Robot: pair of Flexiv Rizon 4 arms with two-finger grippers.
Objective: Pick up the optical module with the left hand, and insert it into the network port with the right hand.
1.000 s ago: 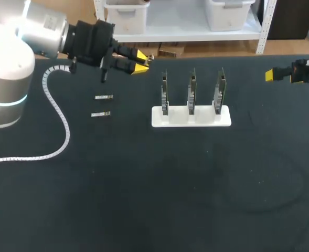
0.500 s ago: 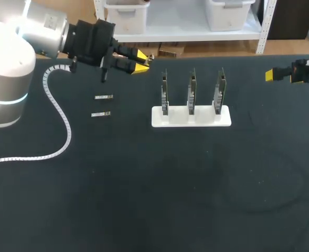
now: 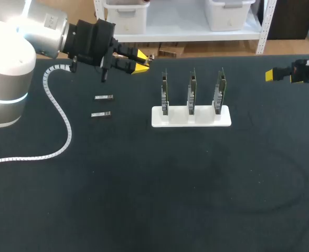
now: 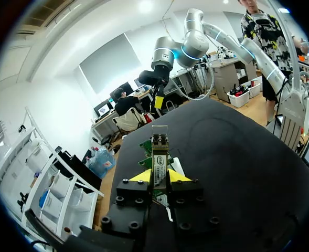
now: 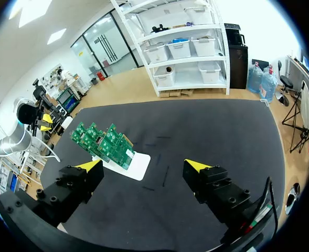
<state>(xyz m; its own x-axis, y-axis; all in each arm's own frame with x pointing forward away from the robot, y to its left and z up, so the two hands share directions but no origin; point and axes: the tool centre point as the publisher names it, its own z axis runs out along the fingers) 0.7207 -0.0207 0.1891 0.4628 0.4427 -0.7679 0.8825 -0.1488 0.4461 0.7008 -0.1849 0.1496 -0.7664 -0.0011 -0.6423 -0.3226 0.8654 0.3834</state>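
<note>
My left gripper [image 3: 141,59] hangs over the table's far left, shut on a small silver optical module [image 3: 150,57] that sticks out past its yellow tips. In the left wrist view the module [image 4: 159,152] stands upright between the fingers [image 4: 139,175], pointing toward the board stand. Three green circuit boards [image 3: 191,93] with network ports stand upright in a white holder [image 3: 225,118] at the table's middle. My right gripper [image 3: 270,75] is at the far right edge, open and empty; in the right wrist view, the right gripper [image 5: 144,166] faces the boards [image 5: 104,143] from a distance.
Two more optical modules [image 3: 104,97] [image 3: 100,114] lie on the black table, left of the holder and below the left gripper. A white coiled cable [image 3: 61,122] trails across the table's left side from the left arm.
</note>
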